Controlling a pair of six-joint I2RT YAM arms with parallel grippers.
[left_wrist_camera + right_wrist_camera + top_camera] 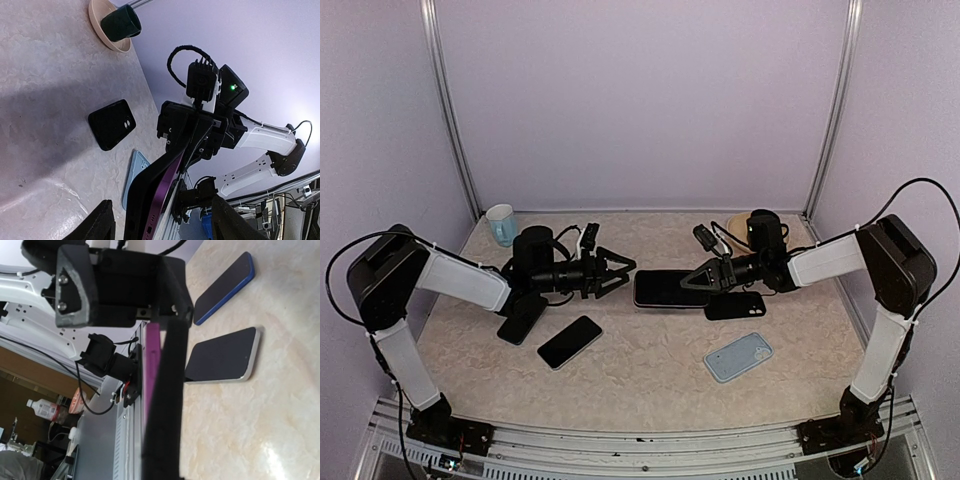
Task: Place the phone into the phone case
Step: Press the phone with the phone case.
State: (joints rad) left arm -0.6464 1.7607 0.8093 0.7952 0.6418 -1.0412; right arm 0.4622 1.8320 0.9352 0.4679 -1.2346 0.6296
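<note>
The right gripper is clamped on the right end of the purple-edged phone, which is held above the middle of the table, with a black case seemingly pressed against it. The left gripper is spread apart just left of the phone, touching nothing. The phone is judged stiff, slick and breakable, so the long edges are best gripped and the glass spared.

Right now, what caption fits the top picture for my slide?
The right gripper pinches the phone at one end while the left gripper stands open at the other end.
</note>
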